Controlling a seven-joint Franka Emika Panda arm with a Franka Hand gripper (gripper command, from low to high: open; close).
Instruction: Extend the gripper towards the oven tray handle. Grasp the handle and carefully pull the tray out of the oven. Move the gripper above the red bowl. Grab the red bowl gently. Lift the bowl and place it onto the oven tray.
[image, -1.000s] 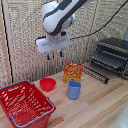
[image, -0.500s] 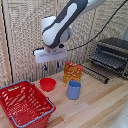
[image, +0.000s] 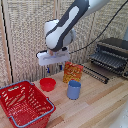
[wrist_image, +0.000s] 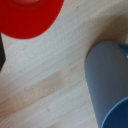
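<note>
My gripper (image: 56, 66) hangs above the counter (image: 100, 102), roughly over the red bowl (image: 48, 83) and slightly toward the oven side of it. My fingers are wide apart: the exterior view shows them separated, though the wrist view shows only a dark sliver at the picture's edge.

Step in hand, as I judge it: positioning above the red bowl before the grasp.

Location of the task's thing: the red bowl stands on the counter near the back edge, between the red mesh basket (image: 25, 102) and the blue cup (image: 74, 89), with an orange packet (image: 72, 72) just behind the cup. In the wrist view the bowl (wrist_image: 31, 15) is only partly in frame and the cup (wrist_image: 111, 75) fills much of it.

Procedure:
1. Shift away from the cup until the bowl's rim is centred under my gripper.
2. Descend vertically, with one finger inside the rim and one outside.
3. Close gently.

Orientation: the bowl sits upright, mouth up. It is round, so it has no long axis; any rim point serves.

The tray (image: 106, 62) appears drawn out of the oven (image: 114, 52), its bars running across the oven's mouth.
</note>
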